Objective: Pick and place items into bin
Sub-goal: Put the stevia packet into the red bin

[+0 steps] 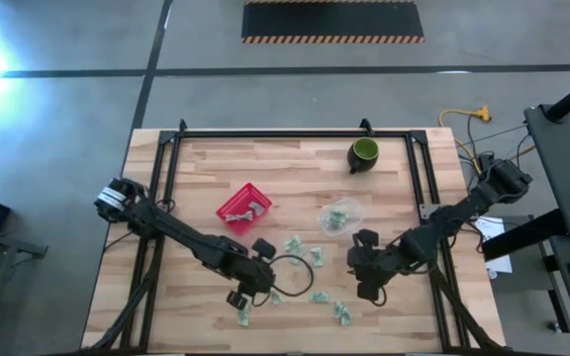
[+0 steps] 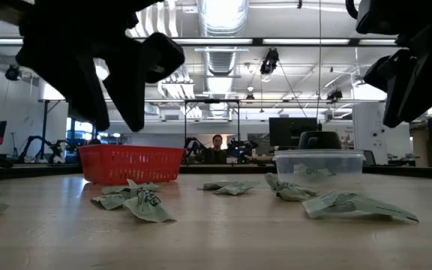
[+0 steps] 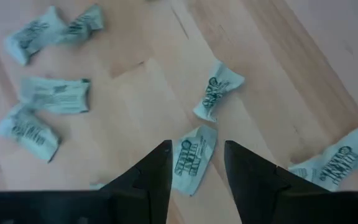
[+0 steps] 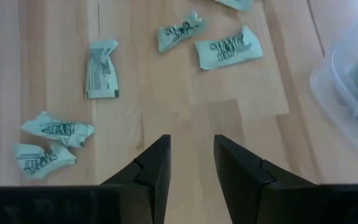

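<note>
Left wrist view alone shows the left gripper (image 3: pixel 196 163) parted, empty, above one small pale green-and-white crinkly wrapper (image 3: pixel 192 158); its print is unreadable. Right gripper (image 4: pixel 191 155) hangs parted over bare wooden table (image 4: pixel 185 106).

We count one red basket (image 1: pixel 243 206), one clear plastic tub (image 1: pixel 342 216), one dark green cup (image 1: pixel 364 153) and two arms. Some ten loose green-and-white wrapped pieces (image 1: pixel 293 244) lie on the table; others sit inside both containers, too small to count.

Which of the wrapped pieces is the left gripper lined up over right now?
The packet showing between the open left gripper's fingers; the other packets lie off to either side, outside the fingers.
</note>
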Motion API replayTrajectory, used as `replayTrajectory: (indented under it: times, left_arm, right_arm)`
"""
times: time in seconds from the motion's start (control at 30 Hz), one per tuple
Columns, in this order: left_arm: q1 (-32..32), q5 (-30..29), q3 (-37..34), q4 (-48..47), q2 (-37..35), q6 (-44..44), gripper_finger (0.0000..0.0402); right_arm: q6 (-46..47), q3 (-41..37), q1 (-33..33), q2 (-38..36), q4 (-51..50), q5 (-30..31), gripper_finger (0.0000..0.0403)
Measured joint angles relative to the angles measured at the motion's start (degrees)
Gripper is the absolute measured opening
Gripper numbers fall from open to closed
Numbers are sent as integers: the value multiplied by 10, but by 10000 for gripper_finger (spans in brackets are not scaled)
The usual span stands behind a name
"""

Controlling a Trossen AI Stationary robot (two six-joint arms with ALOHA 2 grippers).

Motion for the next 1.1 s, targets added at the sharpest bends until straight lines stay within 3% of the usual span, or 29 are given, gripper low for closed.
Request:
replayTrajectory:
  times: [0.4, 0.73, 0.9, 1.1]
  left_arm:
    - [4, 1, 6, 1, 42, 43, 201]
    - [16, 7, 6, -3, 73, 78, 203]
    - [30, 60, 6, -8, 77, 78, 203]
    - [34, 66, 6, -8, 89, 80, 203]
  right_arm:
    - [73, -4, 16, 0, 0, 0, 134]
    - [78, 0, 21, 0, 8, -1, 133]
    - [81, 0, 23, 0, 14, -1, 127]
    - [92, 0, 24, 0, 14, -1, 119]
